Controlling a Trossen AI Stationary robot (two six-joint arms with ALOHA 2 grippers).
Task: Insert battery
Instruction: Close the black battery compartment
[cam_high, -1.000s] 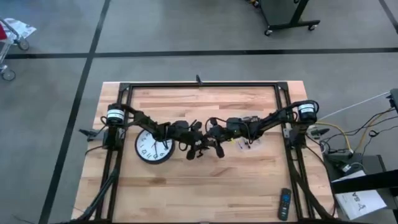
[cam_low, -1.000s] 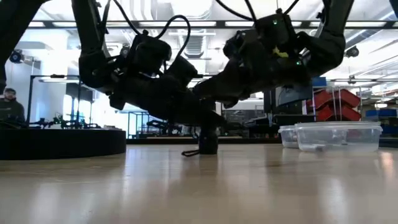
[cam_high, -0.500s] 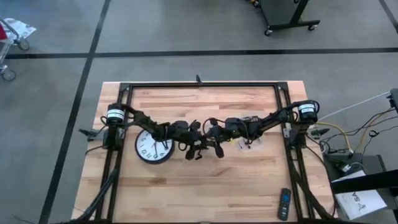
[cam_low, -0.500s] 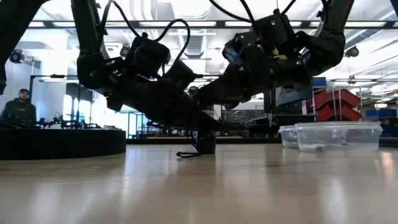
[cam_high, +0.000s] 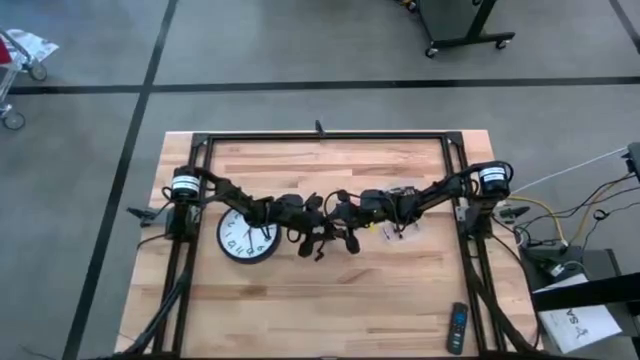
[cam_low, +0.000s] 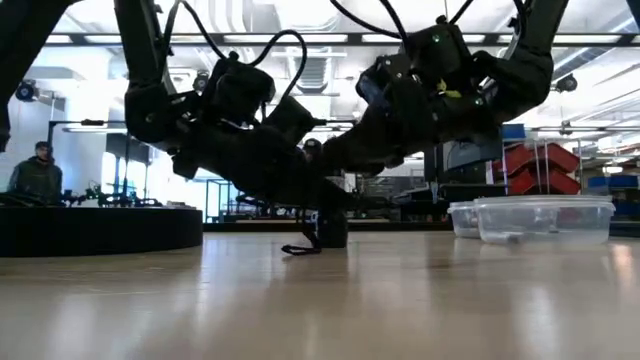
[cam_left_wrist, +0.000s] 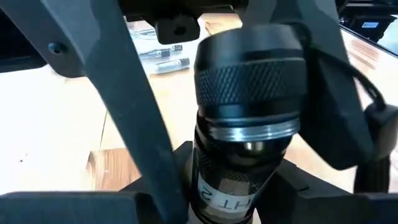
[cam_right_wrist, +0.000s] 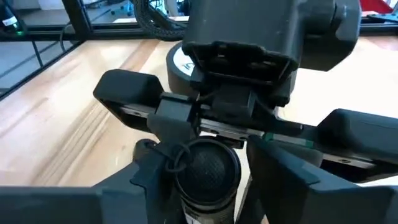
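Over the last second the right hand (cam_high: 343, 228) has crept a little closer to the left hand (cam_high: 318, 238), both clamped on the upright flashlight (cam_left_wrist: 245, 124) between them, so its cap is probably being unscrewed.

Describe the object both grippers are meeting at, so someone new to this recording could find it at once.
Start at the wall clock lying face-up on the wooden table. Just beside it, mid-table, the left gripper and right gripper converge on a small black flashlight, a cylinder with a knurled head, unlike the flat round clock.
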